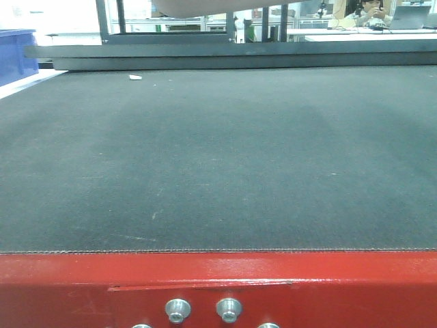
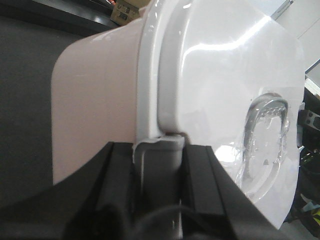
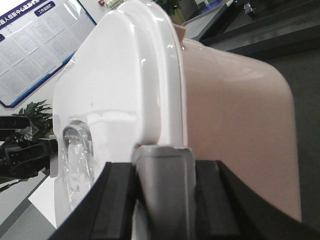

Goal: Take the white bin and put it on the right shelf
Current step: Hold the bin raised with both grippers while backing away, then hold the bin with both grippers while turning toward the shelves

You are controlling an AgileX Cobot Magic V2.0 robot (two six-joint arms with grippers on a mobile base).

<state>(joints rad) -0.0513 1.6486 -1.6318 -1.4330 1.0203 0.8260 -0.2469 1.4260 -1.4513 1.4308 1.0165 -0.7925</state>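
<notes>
The counter's (image 1: 341,280) red front rail runs along the near edge, with four bolts (image 1: 177,309) set in it. The dark mat (image 1: 218,171) spreads wide and flat from that edge to a grey frame (image 1: 239,51) at the far side. A small white scrap (image 1: 135,77) lies on the far left of the mat, and the rest of the mat in view is bare.

A blue bin (image 1: 15,55) stands off the far left corner. Beyond the frame are tables, and a person (image 1: 372,10) sits at the far right, well apart from the mat.

In the front view the bin (image 1: 198,7) is only a pale curved strip cut by the top edge, above the far part of the mat.

In the left wrist view the left claw (image 2: 160,150) is pinched narrow on a grey tab (image 2: 160,170) at the bin's (image 2: 95,100) rim. Its black fingers (image 2: 120,170) sit either side of the tab and touch it. The glossy lid (image 2: 225,65) fills the right of that view and the pinkish body the left, with dark mat beyond.

In the right wrist view the right claw (image 3: 165,170) holds the bin (image 3: 235,125) the same way, with its fingers (image 3: 120,190) tight on a grey tab at the rim. There the lid (image 3: 110,85) is on the left and the body on the right. A blue notice board (image 3: 35,50) and a plant (image 3: 37,112) stand behind the lid side.
</notes>
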